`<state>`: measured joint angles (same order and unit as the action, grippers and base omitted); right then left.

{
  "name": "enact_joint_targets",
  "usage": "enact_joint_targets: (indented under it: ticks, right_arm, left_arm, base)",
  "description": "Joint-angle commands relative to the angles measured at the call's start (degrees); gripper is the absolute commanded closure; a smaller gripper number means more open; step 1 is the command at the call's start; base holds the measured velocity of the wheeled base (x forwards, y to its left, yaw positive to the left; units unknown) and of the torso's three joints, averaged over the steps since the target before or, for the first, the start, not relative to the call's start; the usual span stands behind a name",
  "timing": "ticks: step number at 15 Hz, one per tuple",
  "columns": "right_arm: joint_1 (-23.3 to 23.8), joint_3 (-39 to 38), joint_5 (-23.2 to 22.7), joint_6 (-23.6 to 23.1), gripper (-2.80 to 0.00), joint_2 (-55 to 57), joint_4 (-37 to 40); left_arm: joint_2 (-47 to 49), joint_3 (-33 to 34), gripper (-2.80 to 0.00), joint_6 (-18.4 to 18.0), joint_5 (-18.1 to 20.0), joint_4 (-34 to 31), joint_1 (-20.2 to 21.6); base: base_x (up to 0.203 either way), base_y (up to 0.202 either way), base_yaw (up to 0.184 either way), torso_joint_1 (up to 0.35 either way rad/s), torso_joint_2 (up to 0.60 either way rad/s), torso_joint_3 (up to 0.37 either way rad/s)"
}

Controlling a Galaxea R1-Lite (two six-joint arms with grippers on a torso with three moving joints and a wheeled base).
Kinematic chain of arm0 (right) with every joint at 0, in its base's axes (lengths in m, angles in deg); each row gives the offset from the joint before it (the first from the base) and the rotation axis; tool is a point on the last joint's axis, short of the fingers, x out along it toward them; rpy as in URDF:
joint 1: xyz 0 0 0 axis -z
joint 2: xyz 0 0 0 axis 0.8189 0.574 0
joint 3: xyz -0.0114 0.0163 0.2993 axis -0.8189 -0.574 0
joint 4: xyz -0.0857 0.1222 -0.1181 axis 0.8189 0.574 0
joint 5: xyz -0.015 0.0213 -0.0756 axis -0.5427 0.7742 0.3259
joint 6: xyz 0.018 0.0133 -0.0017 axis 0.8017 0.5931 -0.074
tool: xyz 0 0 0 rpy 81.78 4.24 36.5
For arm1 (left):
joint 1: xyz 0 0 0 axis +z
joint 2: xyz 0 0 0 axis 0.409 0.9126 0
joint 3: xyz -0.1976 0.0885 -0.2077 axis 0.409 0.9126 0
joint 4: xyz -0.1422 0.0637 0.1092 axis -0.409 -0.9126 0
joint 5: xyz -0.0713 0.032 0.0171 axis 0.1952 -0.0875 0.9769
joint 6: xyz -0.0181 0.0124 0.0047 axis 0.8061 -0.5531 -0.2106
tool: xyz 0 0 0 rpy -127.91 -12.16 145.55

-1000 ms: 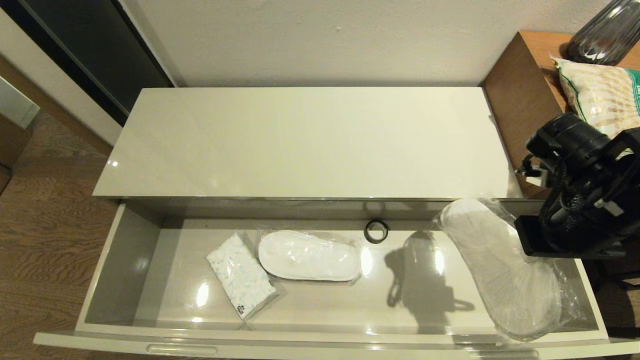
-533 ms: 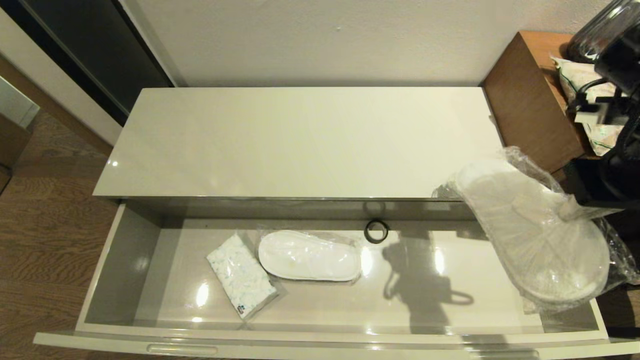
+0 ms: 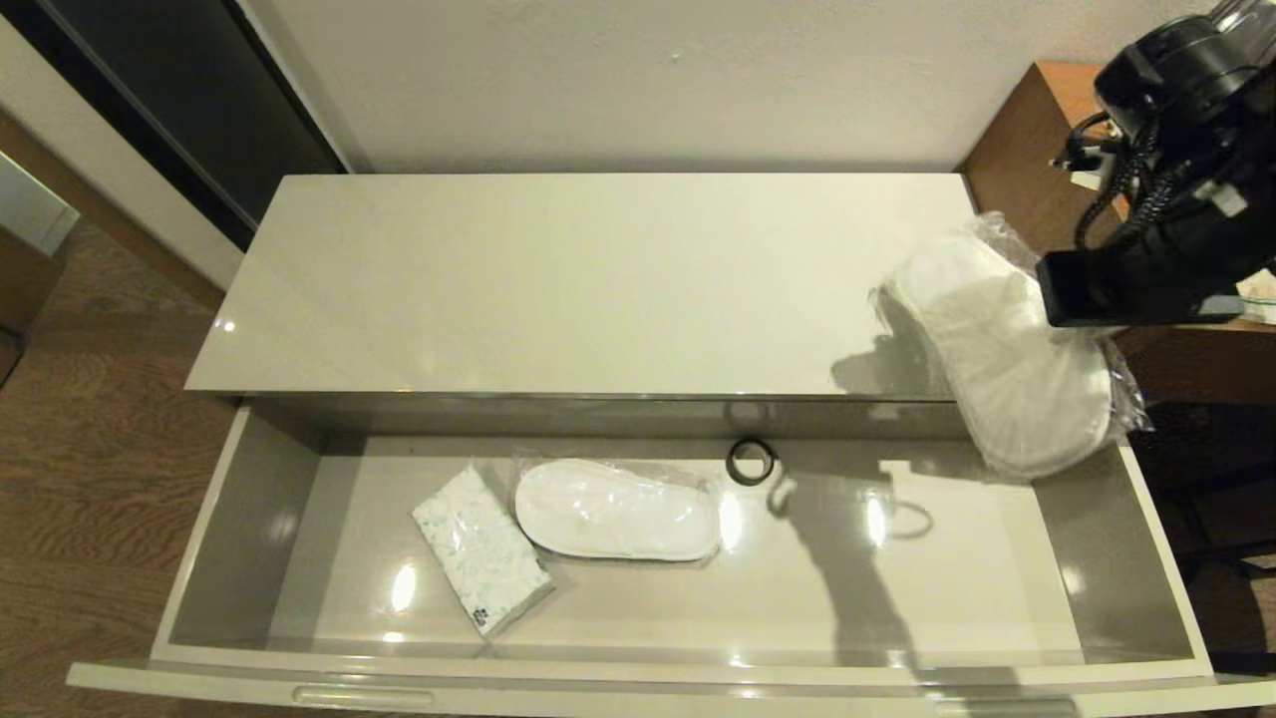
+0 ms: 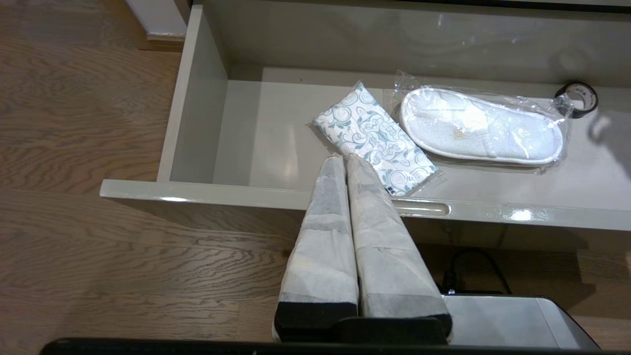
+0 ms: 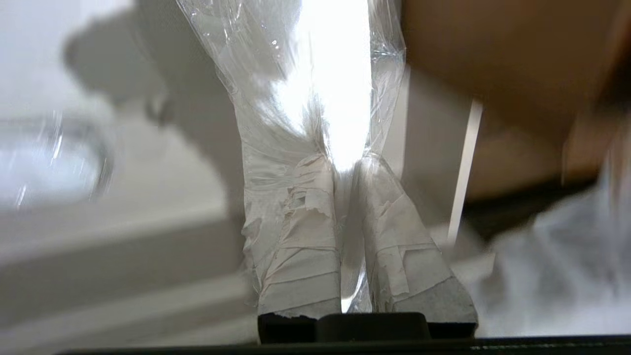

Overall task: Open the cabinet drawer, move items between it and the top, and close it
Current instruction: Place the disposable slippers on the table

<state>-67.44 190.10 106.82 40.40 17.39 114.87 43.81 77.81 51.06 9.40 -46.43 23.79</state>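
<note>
The cabinet drawer (image 3: 239,519) stands pulled fully out below the glossy cream top (image 3: 558,279). A wrapped pair of white slippers (image 3: 1002,364) hangs in the air over the top's right end and the drawer's far right corner, with my right gripper (image 5: 345,165) shut on its plastic and slipper edge. In the head view that gripper's fingers are hidden behind the black wrist. A second wrapped pair (image 3: 616,510) (image 4: 480,127) lies flat in the middle of the drawer. My left gripper (image 4: 343,159) is shut and empty, low in front of the drawer's front rim (image 4: 246,197).
A patterned tissue pack (image 3: 480,563) (image 4: 374,139) lies left of the slippers in the drawer. A small black ring (image 3: 751,461) (image 4: 577,98) sits at the drawer's back. A taller brown wooden table (image 3: 1047,189) with a bagged item (image 3: 1258,289) stands right of the cabinet.
My right gripper has lifted the wrapped slippers out of the drawer's right end and carried them up and back, over the right end of the top. The left arm has not moved.
</note>
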Motion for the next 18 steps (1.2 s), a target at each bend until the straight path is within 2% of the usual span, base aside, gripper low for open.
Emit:
enact_joint_targets:
  ticks: [1,2,5,8,9,15,18]
  right_arm:
    - [2.30,0.00,2.62,-5.72,0.00,6.74,-11.83]
    - [2.84,0.00,4.31,-8.19,0.00,7.86,-15.09]
    - [3.37,-0.01,4.84,-13.18,0.00,8.73,-20.96]
    - [3.42,-0.09,6.08,-15.52,0.00,8.47,-20.90]
    - [3.42,-0.04,6.38,-15.89,-2.80,8.47,-21.43]
    - [3.33,-0.31,6.73,-16.01,-2.80,7.59,-21.27]
    - [3.33,-1.13,6.54,-15.83,-2.80,4.37,-18.01]
  left_arm:
    - [-0.09,0.00,0.00,0.06,-0.02,-0.04,0.00]
    - [-0.09,0.00,0.00,0.06,-0.02,-0.04,0.00]
    - [-0.09,0.00,0.00,0.06,-0.02,-0.04,0.00]
    - [-0.09,0.00,0.00,0.06,-0.02,-0.04,0.00]
    - [-0.09,0.00,0.00,0.06,-0.02,-0.04,0.00]
    - [-0.09,0.00,0.00,0.06,-0.02,-0.04,0.00]
    - [-0.09,0.00,0.00,0.06,-0.02,0.05,0.00]
  base:
    - [0.000,0.000,0.000,0.000,0.00,0.000]
    - [0.000,0.000,0.000,0.000,0.00,0.000]
    - [0.000,0.000,0.000,0.000,0.00,0.000]
    - [0.000,0.000,0.000,0.000,0.00,0.000]
    - [0.000,0.000,0.000,0.000,0.00,0.000]
    - [0.000,0.000,0.000,0.000,0.00,0.000]
    - [0.000,0.000,0.000,0.000,0.00,0.000]
